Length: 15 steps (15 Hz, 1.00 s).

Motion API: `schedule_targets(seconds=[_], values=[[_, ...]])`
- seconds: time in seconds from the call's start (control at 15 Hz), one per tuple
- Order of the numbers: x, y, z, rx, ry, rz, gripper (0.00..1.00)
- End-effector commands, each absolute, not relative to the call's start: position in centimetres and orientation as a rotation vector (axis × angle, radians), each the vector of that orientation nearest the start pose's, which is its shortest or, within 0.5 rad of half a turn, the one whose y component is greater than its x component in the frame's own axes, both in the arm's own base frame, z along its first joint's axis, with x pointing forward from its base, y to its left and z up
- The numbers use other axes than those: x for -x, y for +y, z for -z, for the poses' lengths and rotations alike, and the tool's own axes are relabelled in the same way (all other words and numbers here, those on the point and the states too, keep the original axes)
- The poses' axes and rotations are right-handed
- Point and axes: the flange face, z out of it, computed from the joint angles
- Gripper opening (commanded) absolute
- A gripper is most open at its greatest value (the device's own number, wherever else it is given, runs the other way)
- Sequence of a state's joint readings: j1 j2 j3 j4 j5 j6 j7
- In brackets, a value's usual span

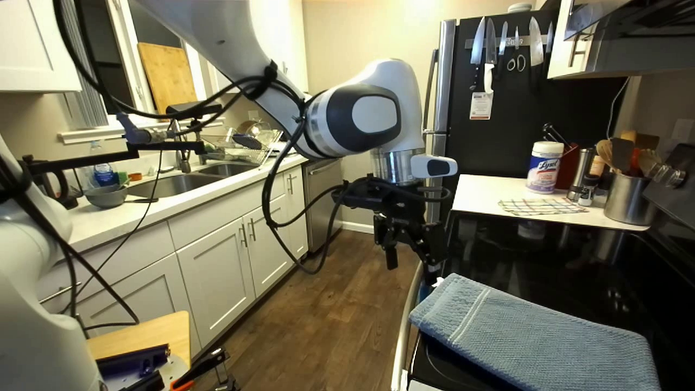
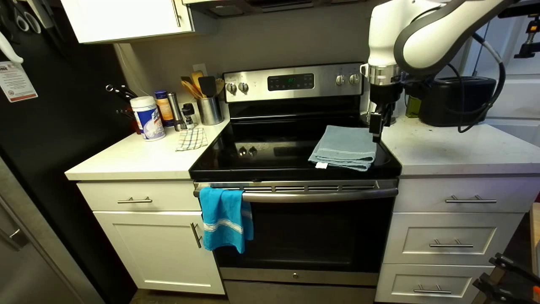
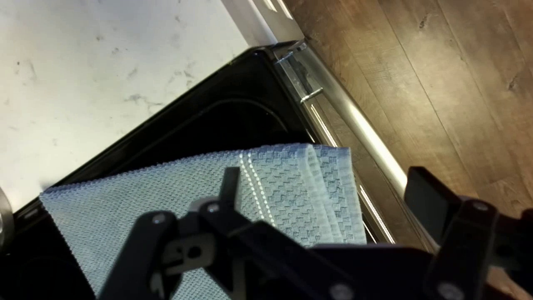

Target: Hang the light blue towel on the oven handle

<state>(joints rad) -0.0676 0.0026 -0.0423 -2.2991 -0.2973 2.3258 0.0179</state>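
Observation:
The light blue towel [image 2: 346,145] lies folded on the black stove top in both exterior views, its layered front end close to the stove's front edge. The oven handle [image 2: 316,197], a silver bar, runs across the oven front; the wrist view shows the handle [image 3: 366,129] just past the towel's end. My gripper [image 3: 327,183] is open, jaws wide apart with nothing held. Seen from the wrist, one finger [image 3: 230,183] overlaps the towel and the opposite finger [image 3: 429,200] overlaps the handle's outer side. In an exterior view the gripper [image 1: 412,269] hangs over the front edge.
A bright blue cloth [image 2: 223,219] hangs over the handle's far end. A wipes canister [image 2: 147,118], a utensil pot [image 2: 210,110] and a checked cloth [image 2: 192,139] occupy one counter. A black toaster [image 2: 455,101] stands on the counter beside the arm.

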Motion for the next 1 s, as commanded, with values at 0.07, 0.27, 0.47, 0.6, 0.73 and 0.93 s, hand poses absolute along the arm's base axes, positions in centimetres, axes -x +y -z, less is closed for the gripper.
schedule_targets(seconds=[0.07,0.27,0.47,0.6,0.73,0.93], values=[[-52.9,-4.7,-33.1,3.468,-0.175,-0.006,1.0],[-53.9,-3.3,-32.1,3.516,-0.218,-0.006,1.0],[-55.0,-2.1,-31.0,3.529,-0.211,0.038,1.0],[-55.8,-1.4,-30.1,3.541,-0.203,0.066,1.0],[-56.6,-0.7,-29.2,3.544,-0.185,0.102,1.0],[-57.7,0.1,-28.2,3.556,-0.182,0.177,1.0]])
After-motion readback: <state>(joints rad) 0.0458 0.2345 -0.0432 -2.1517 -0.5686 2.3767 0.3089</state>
